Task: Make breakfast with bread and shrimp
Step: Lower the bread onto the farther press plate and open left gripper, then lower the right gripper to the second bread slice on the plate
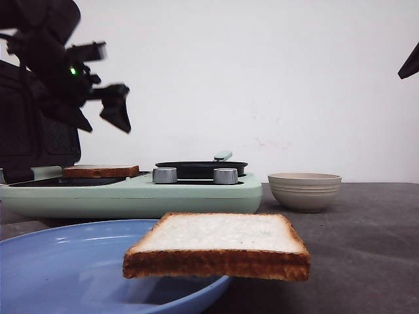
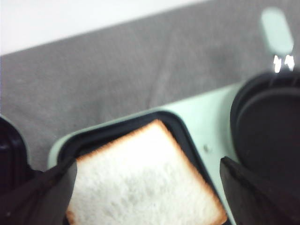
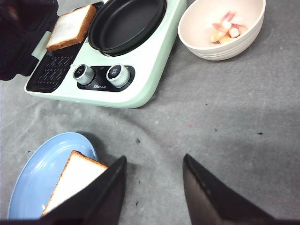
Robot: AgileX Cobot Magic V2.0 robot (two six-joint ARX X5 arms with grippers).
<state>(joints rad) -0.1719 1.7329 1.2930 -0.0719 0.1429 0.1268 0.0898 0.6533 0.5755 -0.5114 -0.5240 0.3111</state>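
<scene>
Staged tabletop test bench, likely a lab; bare white wall (image 1: pixel 262 78); grey cloth-covered table (image 3: pixel 225 122); mint breakfast cooker (image 1: pixel 131 193), blue plate (image 1: pixel 59 268), beige bowl (image 1: pixel 304 190) arranged as props.

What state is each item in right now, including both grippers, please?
Slice on the griddle: lying flat, not held.
Slice on the plate: overhanging the blue plate's rim.
Pan: empty.
Bowl: holding shrimp.
Left gripper: open, empty, above the griddle slice.
Right gripper: open, empty.
</scene>
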